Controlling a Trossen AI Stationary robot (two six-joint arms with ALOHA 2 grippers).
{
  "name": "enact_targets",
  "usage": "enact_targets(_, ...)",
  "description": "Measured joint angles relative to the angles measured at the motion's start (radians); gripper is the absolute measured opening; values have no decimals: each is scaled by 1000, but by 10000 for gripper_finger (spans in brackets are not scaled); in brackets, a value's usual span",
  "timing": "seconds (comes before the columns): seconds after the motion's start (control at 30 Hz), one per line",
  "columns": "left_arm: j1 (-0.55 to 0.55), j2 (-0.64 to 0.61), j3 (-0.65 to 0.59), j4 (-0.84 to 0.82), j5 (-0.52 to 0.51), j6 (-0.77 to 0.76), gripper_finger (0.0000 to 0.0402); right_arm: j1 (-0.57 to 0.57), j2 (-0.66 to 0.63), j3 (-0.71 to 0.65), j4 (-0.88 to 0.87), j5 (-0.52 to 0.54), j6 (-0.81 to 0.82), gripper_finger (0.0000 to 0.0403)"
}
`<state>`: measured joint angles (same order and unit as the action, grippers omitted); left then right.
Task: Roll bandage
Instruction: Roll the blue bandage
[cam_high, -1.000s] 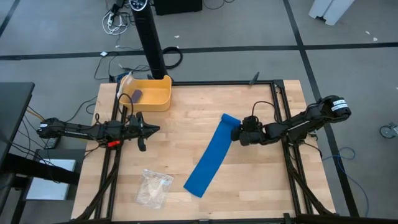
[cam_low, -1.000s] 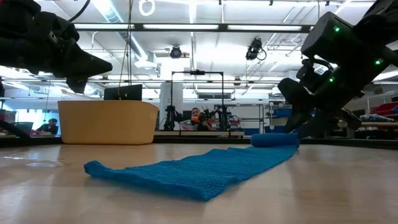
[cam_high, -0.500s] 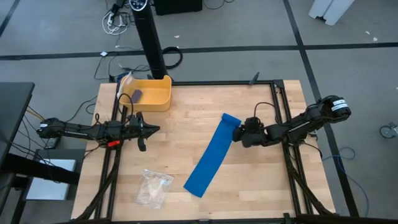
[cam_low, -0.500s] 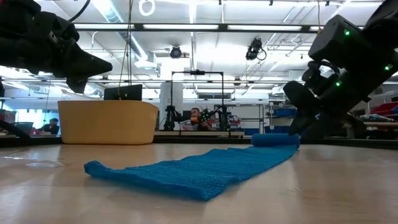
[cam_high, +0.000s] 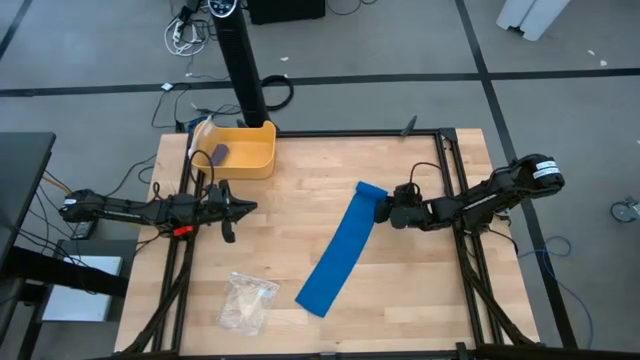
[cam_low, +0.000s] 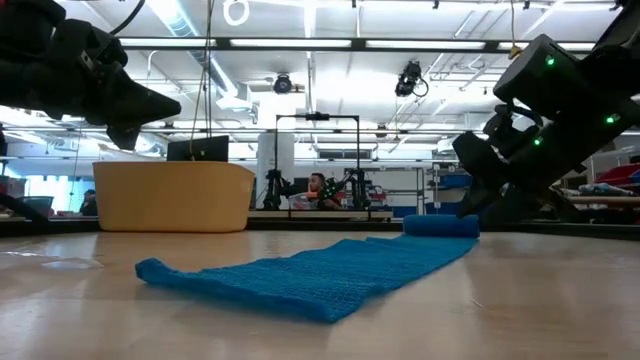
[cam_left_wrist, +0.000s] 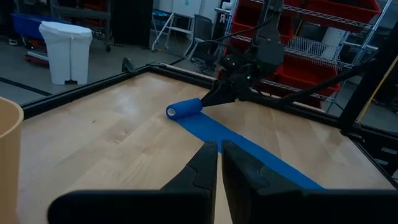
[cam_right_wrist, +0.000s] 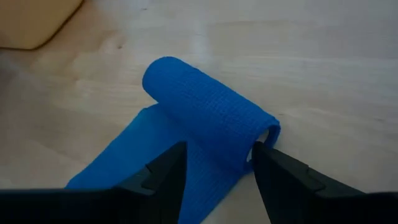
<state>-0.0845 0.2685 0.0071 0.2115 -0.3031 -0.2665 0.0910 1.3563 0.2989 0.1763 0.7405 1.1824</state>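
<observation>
- High view: right gripper (cam_high: 385, 208), fingers parted and empty, has edged back toward the bright blue fabric bandage's (cam_high: 340, 248) rolled far end.
- Left gripper (cam_high: 238, 209) waits left, fingers pressed together, empty.
- Yellow plastic bin (cam_high: 240, 150) stands far-left; clear crinkled plastic bag (cam_high: 247, 301) lies near-left.

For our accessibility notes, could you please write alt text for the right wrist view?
A bright blue bandage, rolled at one end into a short cylinder with its flat strip trailing away, lies on the wooden table. The right gripper is open just in front of the roll, one dark finger at each side.

You have two grippers — left (cam_high: 228, 210), right (cam_high: 385, 211) — one bandage (cam_high: 338, 249), one yellow bin (cam_high: 244, 152), one purple block (cam_high: 219, 153) and one plastic bag (cam_high: 246, 301) on one table (cam_high: 300, 200).
</observation>
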Motion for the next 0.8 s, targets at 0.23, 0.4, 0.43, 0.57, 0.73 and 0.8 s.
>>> enact_targets(0.23,0,0,0,0,0,0,31,-49,0,0,80,-53,-103,183)
enact_targets(0.4,0,0,0,0,-1,0,31,-85,0,0,86,-64,-176,183)
enact_targets(0.43,0,0,0,0,-1,0,31,-91,0,0,86,-67,-203,183)
enact_targets(0.57,0,0,0,0,-1,0,31,-114,0,0,90,-80,-323,181)
enact_targets(0.73,0,0,0,-1,-1,0,31,-138,0,0,154,-122,-421,168)
enact_targets(0.8,0,0,0,-1,-1,0,31,-151,5,0,173,-136,-439,161)
